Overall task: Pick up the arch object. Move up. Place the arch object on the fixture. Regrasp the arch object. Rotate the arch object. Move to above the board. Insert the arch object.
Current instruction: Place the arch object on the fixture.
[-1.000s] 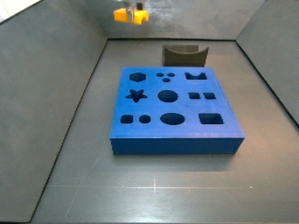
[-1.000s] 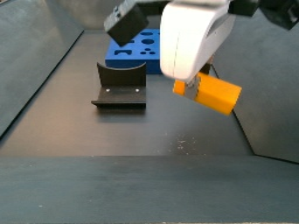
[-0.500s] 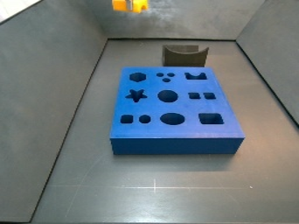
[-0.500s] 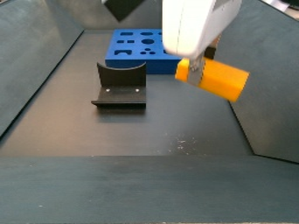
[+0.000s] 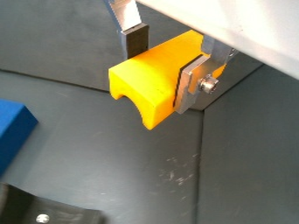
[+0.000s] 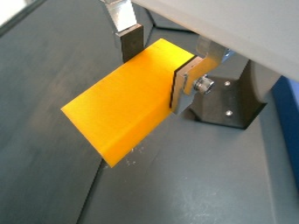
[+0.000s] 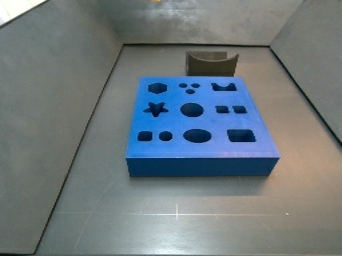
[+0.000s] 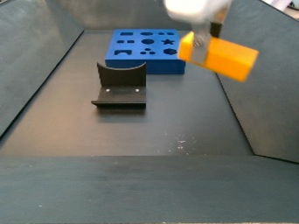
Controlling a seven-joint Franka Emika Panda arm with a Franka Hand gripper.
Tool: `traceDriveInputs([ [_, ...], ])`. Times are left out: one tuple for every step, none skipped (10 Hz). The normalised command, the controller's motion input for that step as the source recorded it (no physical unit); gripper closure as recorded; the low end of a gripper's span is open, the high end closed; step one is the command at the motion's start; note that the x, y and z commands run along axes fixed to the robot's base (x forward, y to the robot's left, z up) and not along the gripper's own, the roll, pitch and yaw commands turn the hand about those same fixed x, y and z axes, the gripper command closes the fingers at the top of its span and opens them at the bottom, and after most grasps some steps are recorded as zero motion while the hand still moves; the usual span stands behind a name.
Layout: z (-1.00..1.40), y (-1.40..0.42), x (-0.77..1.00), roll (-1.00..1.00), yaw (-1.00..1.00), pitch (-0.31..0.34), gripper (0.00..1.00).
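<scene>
Yellow-orange arch object (image 5: 152, 83) sits clamped between the gripper (image 5: 163, 61) fingers (image 5: 193, 83), both silver plates pressed against its sides in both wrist views. In a side view the block (image 8: 229, 58) hangs high above the dark floor, well apart from the fixture (image 8: 119, 85) and the blue board (image 8: 146, 51). Board (image 7: 198, 126) cutouts are all unfilled; the fixture (image 7: 211, 62) stands just behind it.

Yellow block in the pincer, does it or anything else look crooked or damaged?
Nothing stands out. The pincer grips the yellow block squarely, high above the floor. The blue board lies flat, and the dark fixture stands upright beside it.
</scene>
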Motion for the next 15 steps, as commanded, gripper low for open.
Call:
traceDriveInputs([
  [-0.11,-0.79,1.00,-0.03,-1.00,-0.016,1.00],
  [-0.11,-0.71,1.00,-0.03,-1.00,-0.017,1.00],
  [-0.09,-0.61,1.00,-0.03,-1.00,-0.018,1.00],
  [-0.09,-0.49,1.00,-0.03,-1.00,-0.016,1.00],
  [-0.09,-0.43,1.00,-0.04,-1.00,-0.014,1.00],
  [-0.08,-0.39,1.00,-0.04,-1.00,-0.012,1.00],
  [-0.07,-0.27,1.00,-0.05,-1.00,-0.005,1.00],
  [-0.07,-0.23,1.00,-0.06,-1.00,-0.003,1.00],
  [-0.06,-0.16,1.00,-0.07,-1.00,0.000,1.00],
  [-0.06,-0.12,1.00,-0.08,-1.00,0.008,1.00],
  [-0.05,-0.08,1.00,-0.09,-1.00,0.013,1.00],
  [-0.05,-0.07,1.00,-0.11,-1.00,0.019,1.00],
  [-0.04,-0.03,0.96,-0.14,-1.00,0.036,1.00],
  [-0.03,-0.01,0.88,-0.16,-0.89,0.051,1.00],
  [0.21,-0.21,1.00,-1.00,-0.07,-0.010,1.00],
])
